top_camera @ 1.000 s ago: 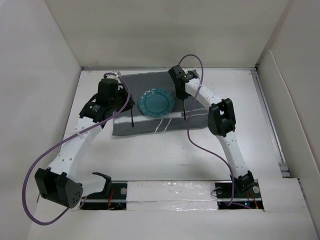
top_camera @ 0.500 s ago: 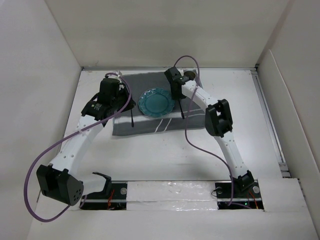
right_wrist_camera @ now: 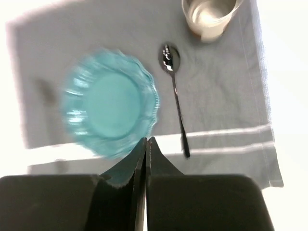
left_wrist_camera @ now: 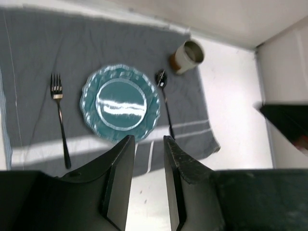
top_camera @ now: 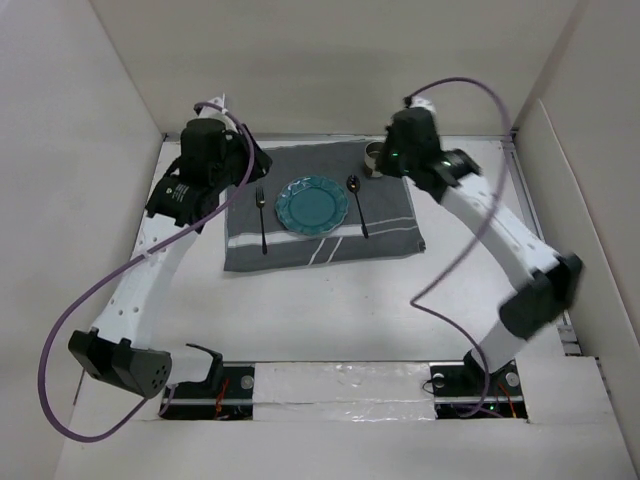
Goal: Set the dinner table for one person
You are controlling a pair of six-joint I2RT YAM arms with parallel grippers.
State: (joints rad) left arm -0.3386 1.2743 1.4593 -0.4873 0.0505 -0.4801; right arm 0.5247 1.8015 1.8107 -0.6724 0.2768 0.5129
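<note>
Dinner table (top_camera: 330, 310): right gripper (right_wrist_camera: 146, 140) withdrawn, spoon (right_wrist_camera: 177, 108) left beside plate (right_wrist_camera: 110, 108).

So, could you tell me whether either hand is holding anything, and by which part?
Nothing is held: the left hand is open and empty, the right hand shut on nothing. The fork and spoon lie free.

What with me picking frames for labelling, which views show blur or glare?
Right wrist view: the plate is badly smeared, while the spoon beside it stays fairly crisp. Left wrist view: slightly soft overall, with a white glare streak across the plate's middle. Top external view: evenly lit and sharp on the place setting; only the right arm is motion-blurred along its length.
</note>
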